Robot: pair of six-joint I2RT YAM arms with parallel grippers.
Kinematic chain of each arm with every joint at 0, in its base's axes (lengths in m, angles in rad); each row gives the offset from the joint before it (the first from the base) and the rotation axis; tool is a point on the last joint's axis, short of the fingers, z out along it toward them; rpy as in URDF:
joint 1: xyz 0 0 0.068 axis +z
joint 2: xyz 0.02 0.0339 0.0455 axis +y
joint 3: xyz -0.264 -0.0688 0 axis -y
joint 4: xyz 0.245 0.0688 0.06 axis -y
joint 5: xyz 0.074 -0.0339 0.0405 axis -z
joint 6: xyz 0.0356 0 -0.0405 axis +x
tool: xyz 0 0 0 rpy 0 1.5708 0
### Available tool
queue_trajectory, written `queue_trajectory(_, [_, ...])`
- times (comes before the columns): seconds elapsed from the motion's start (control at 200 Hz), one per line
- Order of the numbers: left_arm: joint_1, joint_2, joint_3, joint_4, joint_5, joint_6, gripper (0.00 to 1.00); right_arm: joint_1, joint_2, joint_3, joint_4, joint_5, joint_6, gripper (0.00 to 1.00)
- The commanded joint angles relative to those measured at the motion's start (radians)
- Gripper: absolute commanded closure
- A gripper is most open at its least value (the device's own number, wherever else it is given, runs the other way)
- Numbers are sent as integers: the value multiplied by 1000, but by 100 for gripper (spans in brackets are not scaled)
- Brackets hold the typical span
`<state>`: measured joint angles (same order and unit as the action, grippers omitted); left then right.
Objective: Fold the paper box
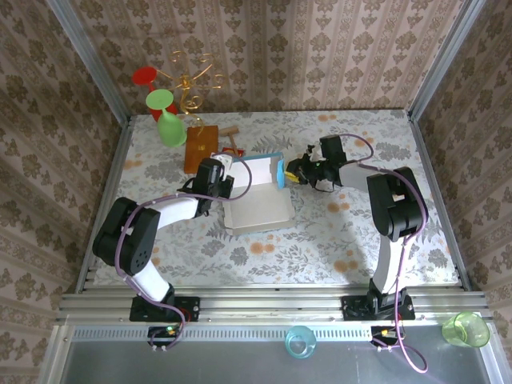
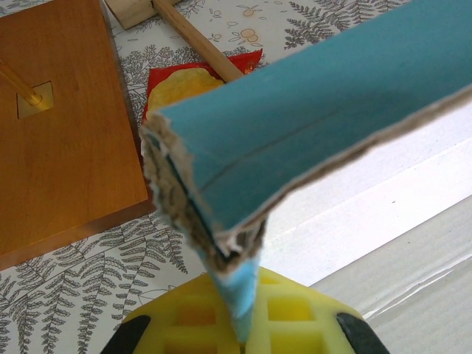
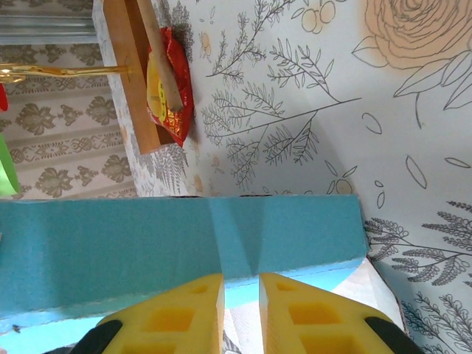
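— What lies nearest?

— Flower-printed cloth on the table (image 1: pixel 320 248), flat and open between the arm bases and the paper box (image 1: pixel 258 206).

— And the box itself?

— It sits mid-table: a shallow tray of thin card, smooth white inside and light blue outside, with its far wall standing. One ragged corner shows grey, fibrous layers.

— The grippers?

— The left gripper (image 2: pixel 240 313) has its yellow, waffle-moulded fingers clamped on that blue corner. The right gripper (image 3: pixel 241 306) stands narrow at the creased blue wall. I cannot tell whether it pinches.

— Beyond?

— Just behind the box is an orange-brown wooden board (image 2: pixel 66 133), smooth and square-edged. Beside it lies a crinkly red-and-yellow packet (image 2: pixel 184 85) with a wooden stick (image 2: pixel 195 40) across it. The far right corner of the cloth lies open.
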<state>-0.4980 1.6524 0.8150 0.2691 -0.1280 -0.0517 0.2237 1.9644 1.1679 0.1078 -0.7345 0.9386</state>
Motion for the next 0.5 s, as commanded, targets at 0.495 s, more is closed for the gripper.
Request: queue_trajectory(0.495, [18, -14, 13, -49, 82, 46, 100, 37, -98, 88, -233, 112, -500, 72])
